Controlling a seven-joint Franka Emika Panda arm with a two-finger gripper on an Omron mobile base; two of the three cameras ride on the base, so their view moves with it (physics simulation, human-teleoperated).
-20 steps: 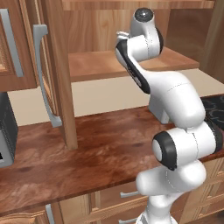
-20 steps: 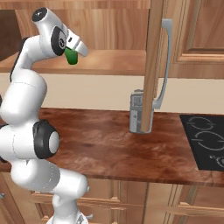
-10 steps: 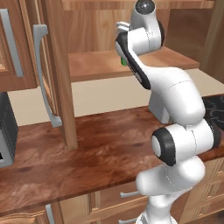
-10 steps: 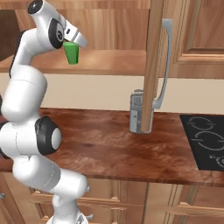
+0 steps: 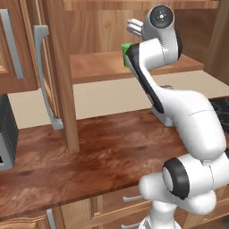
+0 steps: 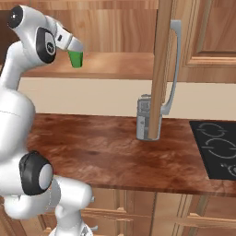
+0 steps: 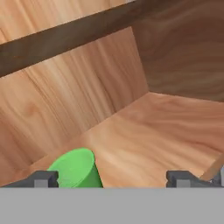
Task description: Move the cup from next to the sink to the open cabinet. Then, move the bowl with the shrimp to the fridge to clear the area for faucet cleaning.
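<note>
The small green cup (image 7: 74, 168) stands on the wooden shelf (image 7: 166, 127) of the open cabinet, free between my spread fingertips and close to the left one (image 7: 41, 178). My gripper (image 7: 111, 179) is open and holds nothing. From the right base view the cup (image 6: 75, 59) sits on the shelf (image 6: 120, 67) just under my gripper (image 6: 76, 48). The left base view shows a green sliver of the cup (image 5: 125, 48) beside the arm. The sink, bowl, shrimp, fridge and faucet are out of view.
The open cabinet door (image 6: 161, 69) with its grey bar handle (image 6: 174, 69) hangs to the right of the shelf. A grey toaster (image 6: 144, 117) stands on the wooden counter (image 6: 106, 152). A black cooktop (image 6: 216, 147) lies far right; a dark appliance (image 5: 4, 134) at far left.
The jaws have gone from shut on the cup to wide open, leaving the cup on the cabinet shelf. The hand has drawn back from the cup.
</note>
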